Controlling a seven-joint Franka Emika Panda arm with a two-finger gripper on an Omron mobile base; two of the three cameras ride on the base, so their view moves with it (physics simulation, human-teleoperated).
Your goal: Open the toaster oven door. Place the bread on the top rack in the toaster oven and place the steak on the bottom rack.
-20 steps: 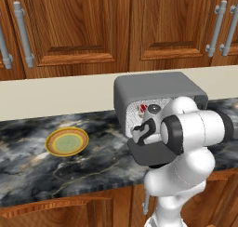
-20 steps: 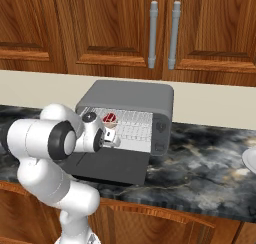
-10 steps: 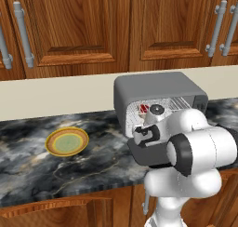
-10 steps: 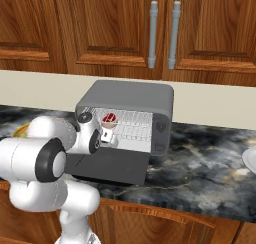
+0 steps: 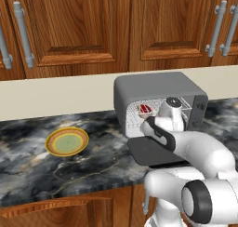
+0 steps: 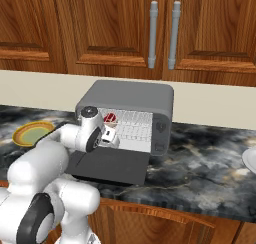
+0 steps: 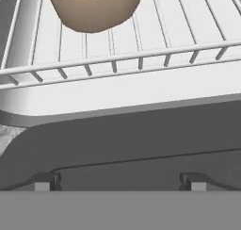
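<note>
The toaster oven door (image 6: 111, 165) is lying flat, giving access. The gripper (image 7: 117, 181), jaws spread and empty, is hovering at the toaster oven (image 6: 127, 98) mouth, facing the steak (image 7: 94, 6) on a rack.

The steak (image 5: 145, 109) lies inside the toaster oven (image 5: 158, 89), plate (image 5: 67, 141) to its left.

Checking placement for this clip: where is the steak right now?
The steak lies on a wire rack inside the open toaster oven, at its left end in both base views, just beyond the gripper.
</note>
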